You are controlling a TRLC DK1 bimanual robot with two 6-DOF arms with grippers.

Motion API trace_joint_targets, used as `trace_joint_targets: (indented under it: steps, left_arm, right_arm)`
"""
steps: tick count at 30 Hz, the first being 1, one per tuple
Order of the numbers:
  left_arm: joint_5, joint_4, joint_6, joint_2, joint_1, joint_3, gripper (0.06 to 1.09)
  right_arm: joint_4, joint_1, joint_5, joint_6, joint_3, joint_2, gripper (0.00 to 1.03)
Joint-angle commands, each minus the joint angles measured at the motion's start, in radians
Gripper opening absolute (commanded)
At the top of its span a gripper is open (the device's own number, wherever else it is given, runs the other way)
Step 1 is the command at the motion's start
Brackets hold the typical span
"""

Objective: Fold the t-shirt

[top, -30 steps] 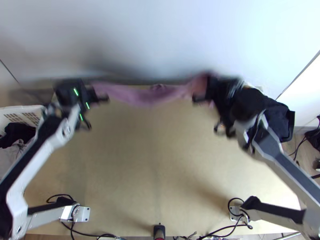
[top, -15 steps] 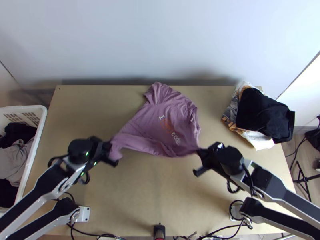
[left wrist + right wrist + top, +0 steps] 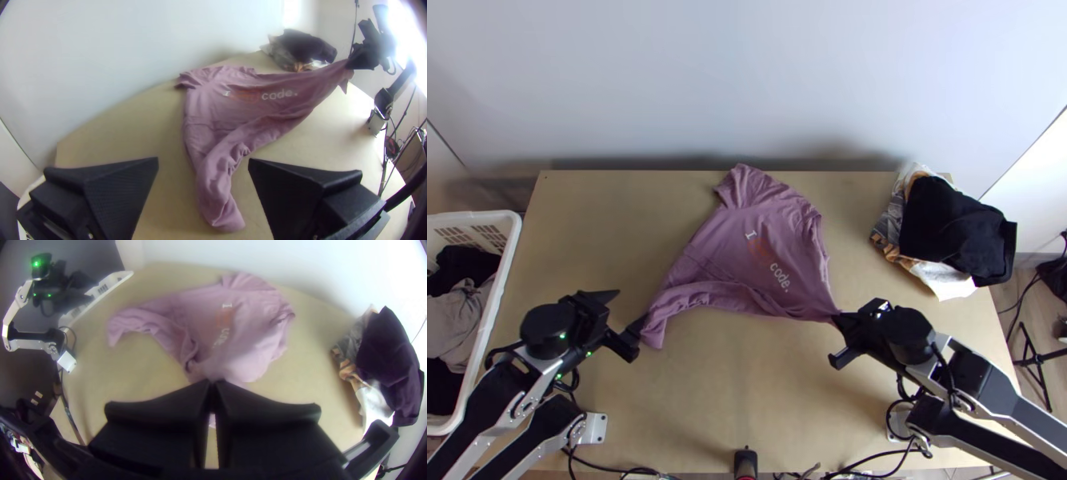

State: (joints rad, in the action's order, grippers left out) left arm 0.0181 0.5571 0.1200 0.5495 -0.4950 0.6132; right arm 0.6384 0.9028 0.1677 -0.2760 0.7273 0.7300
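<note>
Lying just above the middle of the top view's frame, the mauve t-shirt (image 3: 747, 248) has its long axis on a slant, collar end to the upper right, hem end to the lower left, lettering running down across the chest. It's mostly spread, but look at that lower edge, rippled and bunched! One sleeve pokes right up to the tabletop's (image 3: 747, 384) far edge at upper centre, while a narrow tail of cloth points to the lower left.

Down at lower right, the right gripper (image 3: 837, 320) has its fingers pressed together on the shirt's lower right corner, drawing it to a point. Over at lower left, the left gripper (image 3: 631, 308) has its fingers spread wide apart, right by the tail.

And what about room? A wide stretch of wood runs below the shirt to the near edge, another fills the upper left, and a slimmer strip parts shirt from clothes pile (image 3: 951, 228) at upper right. The white basket (image 3: 505, 264) hugs the left edge.
</note>
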Motion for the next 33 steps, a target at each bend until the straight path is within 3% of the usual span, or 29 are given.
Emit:
trace_joint_targets:
  steps: [1,6,11,15,26,33]
  left_arm:
    - [-0.018,0.007,0.033,-0.042,-0.028,-0.029,1.04]
    - [0.002,-0.197,0.044,0.072,-0.054,-0.171,1.04]
    - [0.036,-0.342,0.043,0.262,-0.086,-0.165,1.04]
    - [0.045,-0.477,0.113,0.402,-0.054,-0.138,1.04]
    - [0.046,-0.589,0.314,0.667,-0.24,-0.004,1.04]
    - [0.049,-0.597,0.366,0.8,-0.359,0.0,1.04]
  right_arm:
    - [0.001,-0.028,0.001,0.017,0.026,-0.023,0.03]
    - [-0.002,-0.03,0.001,0.017,0.031,-0.027,0.03]
    - [-0.003,-0.031,0.001,0.02,0.055,-0.023,0.03]
    - [-0.002,-0.044,0.001,0.02,0.077,-0.011,0.03]
    - [-0.003,-0.094,0.001,0.008,0.093,-0.012,0.03]
    - [0.006,-0.116,0.001,0.008,0.116,-0.014,0.03]
